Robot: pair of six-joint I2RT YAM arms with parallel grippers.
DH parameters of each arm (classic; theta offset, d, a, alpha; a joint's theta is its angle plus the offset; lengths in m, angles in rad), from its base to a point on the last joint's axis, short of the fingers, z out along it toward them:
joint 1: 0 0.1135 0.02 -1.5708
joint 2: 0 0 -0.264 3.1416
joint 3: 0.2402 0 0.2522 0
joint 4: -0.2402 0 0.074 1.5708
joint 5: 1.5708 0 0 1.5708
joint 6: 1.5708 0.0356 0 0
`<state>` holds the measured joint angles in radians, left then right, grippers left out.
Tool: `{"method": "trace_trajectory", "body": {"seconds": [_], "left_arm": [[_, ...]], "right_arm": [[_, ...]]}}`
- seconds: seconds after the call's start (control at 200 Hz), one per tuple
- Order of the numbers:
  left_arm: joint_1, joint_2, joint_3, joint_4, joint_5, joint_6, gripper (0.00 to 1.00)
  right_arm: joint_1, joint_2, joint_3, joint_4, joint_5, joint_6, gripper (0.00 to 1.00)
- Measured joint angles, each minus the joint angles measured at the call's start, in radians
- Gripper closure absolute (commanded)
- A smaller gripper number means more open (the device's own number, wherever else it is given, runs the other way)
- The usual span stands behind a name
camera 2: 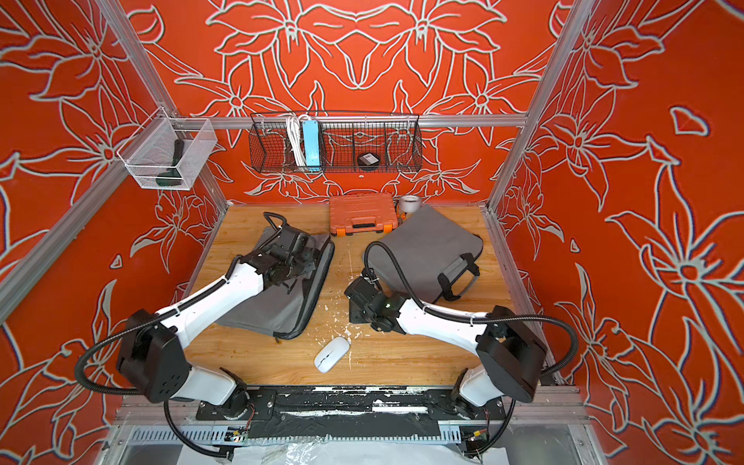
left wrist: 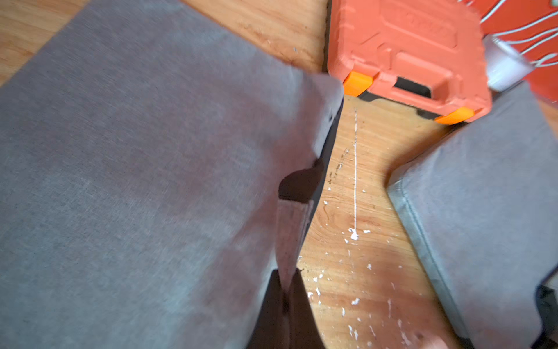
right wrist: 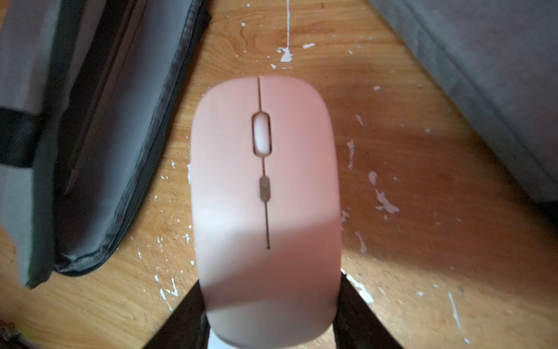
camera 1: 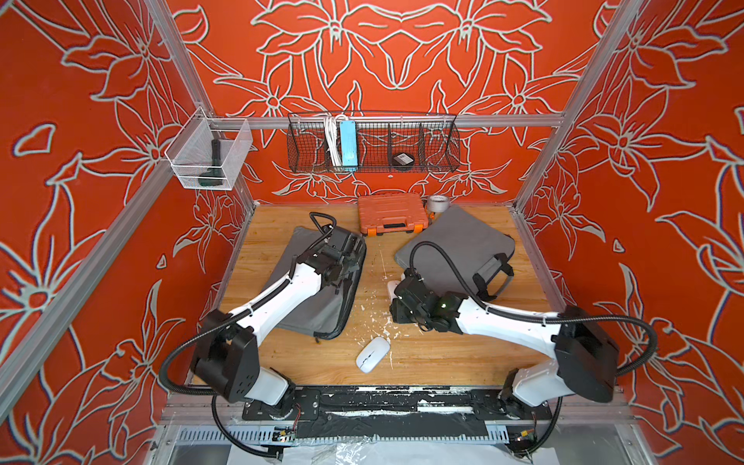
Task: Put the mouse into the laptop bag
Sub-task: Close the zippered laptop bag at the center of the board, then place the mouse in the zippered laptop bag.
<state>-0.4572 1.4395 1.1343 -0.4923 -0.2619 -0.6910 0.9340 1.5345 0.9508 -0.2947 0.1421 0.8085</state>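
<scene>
Left arm is out over the open grey laptop bag (camera 1: 318, 310), and the left gripper (left wrist: 286, 290) is pressed tight on a fold of the bag's grey fabric right at the zipper edge. The cloth comes up between the dark fingers (left wrist: 302, 317) in the left wrist view. Across the table (camera 1: 443, 362), the right gripper (right wrist: 268, 297) has the mouse (right wrist: 265, 196) pinched by its rear end, a finger on either side, with the scroll wheel pointing away from the wrist. In a top view only a pale sliver of that mouse (camera 1: 392, 287) peeks out from the black gripper. It sits over bare, paint-flecked wood between the open laptop bag and a second grey bag (camera 1: 455, 245), which lies closed with its handle towards the right arm. So the mouse is near the bag's zippered edge, but outside it. Whether it touches the wood, hard to say. A second mouse (camera 1: 373, 354), white, lies loose near the front edge of the table, apart from both grippers. At the back stands an orange tool case (camera 1: 391, 213), with a roll of tape (camera 1: 438, 203) just beside it.
</scene>
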Motion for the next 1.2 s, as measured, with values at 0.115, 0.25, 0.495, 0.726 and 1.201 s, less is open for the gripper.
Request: {"method": "trace_trajectory", "body": {"seconds": [0.115,0.25,0.495,0.726,1.201], "left_arm": [[0.000,-0.044,-0.029,-0.001,0.023,-0.006,1.00],[0.000,-0.108,-0.066,0.002,0.036,-0.006,1.00],[0.000,-0.147,-0.085,0.016,0.066,-0.009,1.00],[0.000,-0.161,-0.117,0.053,0.102,-0.012,1.00],[0.000,-0.224,-0.168,0.124,0.213,-0.032,1.00]], "right_arm": [[-0.016,0.117,0.111,0.013,-0.032,-0.047,0.69],[-0.037,0.254,0.258,0.016,-0.072,-0.080,0.71],[-0.063,0.440,0.504,-0.023,-0.127,-0.044,0.72],[-0.097,0.624,0.694,-0.047,-0.156,0.088,0.75],[-0.160,0.777,0.904,-0.043,-0.209,0.256,0.40]]}}
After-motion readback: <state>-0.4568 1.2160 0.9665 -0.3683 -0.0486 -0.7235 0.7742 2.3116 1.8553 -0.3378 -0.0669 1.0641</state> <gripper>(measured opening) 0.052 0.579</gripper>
